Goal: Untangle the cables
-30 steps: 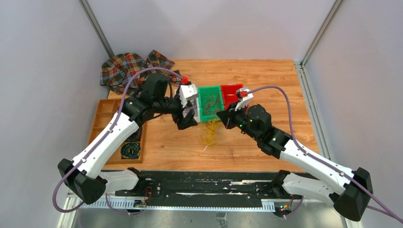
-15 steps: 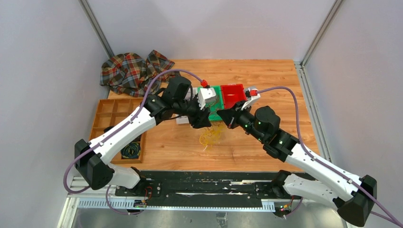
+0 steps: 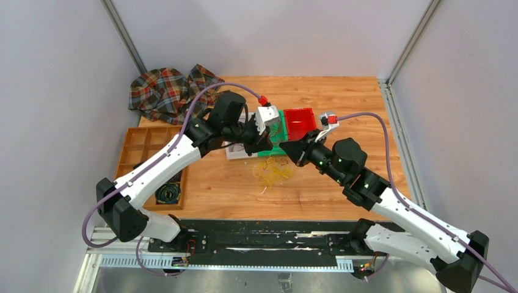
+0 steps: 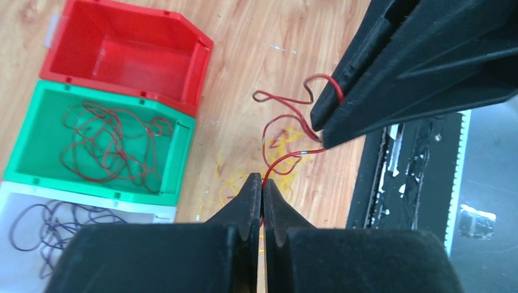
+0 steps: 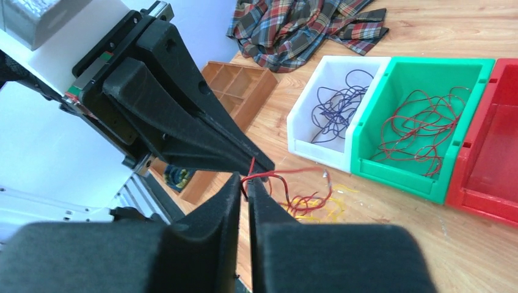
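Cable (image 4: 283, 160) between left gripper (image 4: 262, 189) and right gripper (image 5: 244, 183), near green bin (image 4: 181, 154) rim

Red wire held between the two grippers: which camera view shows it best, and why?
Left wrist view: the red wire shows nearly whole, its loops clear against the table. The right wrist view also shows much of it, with its loops. In the top view it is too thin to make out.

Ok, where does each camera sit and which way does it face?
Top: above and behind the arms, looking down at the table; both arms show.
Left wrist: looks past the shut left gripper at a red wire.
Right wrist: looks past the slightly open right gripper toward the bins.
Shared: both wrist views show that wire and the green bin.
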You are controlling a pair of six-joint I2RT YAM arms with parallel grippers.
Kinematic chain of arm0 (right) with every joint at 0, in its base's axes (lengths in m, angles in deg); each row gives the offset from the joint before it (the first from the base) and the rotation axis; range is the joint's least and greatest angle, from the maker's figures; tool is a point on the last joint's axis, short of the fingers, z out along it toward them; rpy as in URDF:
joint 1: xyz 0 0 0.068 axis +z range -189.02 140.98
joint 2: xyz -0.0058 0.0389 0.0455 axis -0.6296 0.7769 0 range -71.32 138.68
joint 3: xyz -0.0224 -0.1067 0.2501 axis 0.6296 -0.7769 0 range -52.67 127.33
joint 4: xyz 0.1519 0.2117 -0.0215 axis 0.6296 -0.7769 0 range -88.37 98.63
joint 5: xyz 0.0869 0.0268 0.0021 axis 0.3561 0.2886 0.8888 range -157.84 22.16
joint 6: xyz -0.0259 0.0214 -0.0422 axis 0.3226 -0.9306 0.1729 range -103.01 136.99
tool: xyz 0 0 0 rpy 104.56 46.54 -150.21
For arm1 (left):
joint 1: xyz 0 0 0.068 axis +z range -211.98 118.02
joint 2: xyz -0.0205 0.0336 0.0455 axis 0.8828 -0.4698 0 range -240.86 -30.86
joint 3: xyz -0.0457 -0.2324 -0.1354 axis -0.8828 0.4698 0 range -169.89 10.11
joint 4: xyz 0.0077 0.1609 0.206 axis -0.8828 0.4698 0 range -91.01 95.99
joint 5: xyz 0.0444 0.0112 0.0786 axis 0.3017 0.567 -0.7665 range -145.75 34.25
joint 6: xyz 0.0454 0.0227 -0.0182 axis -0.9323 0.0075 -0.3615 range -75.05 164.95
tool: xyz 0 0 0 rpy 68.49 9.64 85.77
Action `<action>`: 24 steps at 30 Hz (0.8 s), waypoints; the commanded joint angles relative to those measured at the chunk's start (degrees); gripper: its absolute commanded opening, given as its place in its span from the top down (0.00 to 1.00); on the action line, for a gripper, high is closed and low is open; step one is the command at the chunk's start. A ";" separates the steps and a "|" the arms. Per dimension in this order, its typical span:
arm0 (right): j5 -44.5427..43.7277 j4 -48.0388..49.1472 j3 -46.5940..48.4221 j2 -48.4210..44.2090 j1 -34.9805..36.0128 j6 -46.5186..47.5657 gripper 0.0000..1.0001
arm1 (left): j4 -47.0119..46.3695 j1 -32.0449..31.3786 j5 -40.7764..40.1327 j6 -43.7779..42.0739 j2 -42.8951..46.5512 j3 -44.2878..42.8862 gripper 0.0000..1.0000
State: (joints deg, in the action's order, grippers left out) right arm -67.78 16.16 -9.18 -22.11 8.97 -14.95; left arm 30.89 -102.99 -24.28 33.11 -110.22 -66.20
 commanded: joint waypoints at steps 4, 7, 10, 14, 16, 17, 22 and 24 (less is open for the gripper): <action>-1.33 -2.79 -0.51 -5.24 0.79 2.99 0.62 | 4.52 -0.29 -0.34 -7.34 2.25 -4.81 0.99; -3.06 -5.68 -1.70 -7.44 0.84 6.47 0.44 | 8.31 -0.29 1.37 -10.01 2.98 -6.71 0.99; -6.11 -7.66 -3.89 -10.41 0.80 9.39 0.39 | 11.53 -0.58 3.24 -13.20 3.84 -8.54 0.99; -12.07 -8.07 -7.70 -15.37 0.80 11.17 0.33 | 14.80 -1.42 4.20 -17.82 5.47 -10.02 0.99; -14.85 -8.07 -8.23 -16.77 0.71 11.85 0.31 | 15.77 -1.83 4.30 -20.20 6.36 -10.08 0.99; -15.76 -8.14 -8.17 -16.84 0.66 12.32 0.31 | 16.16 -2.06 4.24 -21.03 6.71 -9.97 0.99; -11.90 -7.60 -4.81 -9.94 0.14 15.11 0.29 | 18.23 -3.80 3.87 -24.60 7.69 -10.12 0.99; -6.36 -6.19 -3.04 -6.77 0.10 16.42 0.29 | 18.20 -4.34 3.63 -25.10 7.85 -10.32 0.99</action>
State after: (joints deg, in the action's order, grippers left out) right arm -79.91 8.07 -15.74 -33.83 8.99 -2.43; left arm 47.34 -105.99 -21.40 11.78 -103.31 -74.77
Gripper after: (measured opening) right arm 0.709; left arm 0.017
